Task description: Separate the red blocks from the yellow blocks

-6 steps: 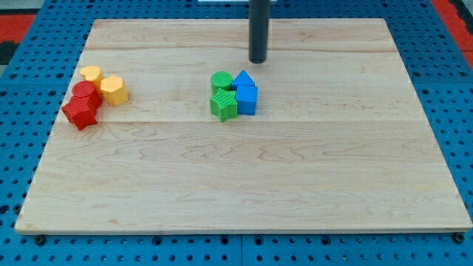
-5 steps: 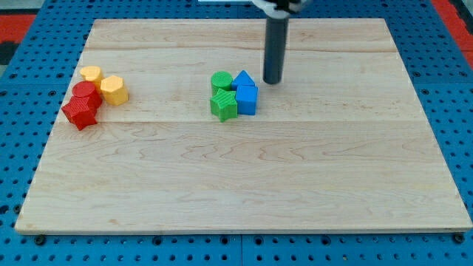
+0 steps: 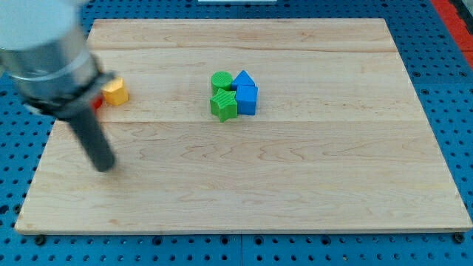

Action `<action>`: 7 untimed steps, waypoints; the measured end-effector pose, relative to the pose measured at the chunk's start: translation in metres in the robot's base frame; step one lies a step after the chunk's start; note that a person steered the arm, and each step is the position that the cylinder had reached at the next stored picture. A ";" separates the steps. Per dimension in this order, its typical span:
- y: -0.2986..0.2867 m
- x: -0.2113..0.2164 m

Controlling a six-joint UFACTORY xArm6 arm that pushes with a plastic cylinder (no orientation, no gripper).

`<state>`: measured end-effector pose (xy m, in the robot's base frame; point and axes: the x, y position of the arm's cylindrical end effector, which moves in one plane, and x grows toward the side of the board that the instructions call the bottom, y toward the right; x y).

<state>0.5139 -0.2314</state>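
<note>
My tip [image 3: 104, 167] sweeps just over the board at the view's left, below the red and yellow cluster. The arm's blurred body covers most of that cluster. One yellow block [image 3: 115, 91] shows beside the arm, with a sliver of a red block [image 3: 97, 104] at its lower left. The other red and yellow blocks are hidden behind the arm. The tip is apart from the visible yellow block, well below it.
A green cylinder [image 3: 220, 80] and a green block [image 3: 224, 106] sit touching a blue pointed block [image 3: 244, 78] and a blue cube [image 3: 247, 98] near the board's middle. The wooden board [image 3: 295, 177] lies on a blue pegboard surface.
The rod has swept from the top middle, right of the blue blocks, across to the lower left. It now hides the red blocks and one yellow block. The green and blue blocks have not moved.
</note>
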 end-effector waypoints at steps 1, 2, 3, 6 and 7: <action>-0.072 -0.021; -0.072 -0.021; -0.073 -0.030; -0.068 -0.098; -0.066 -0.104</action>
<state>0.4100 -0.2970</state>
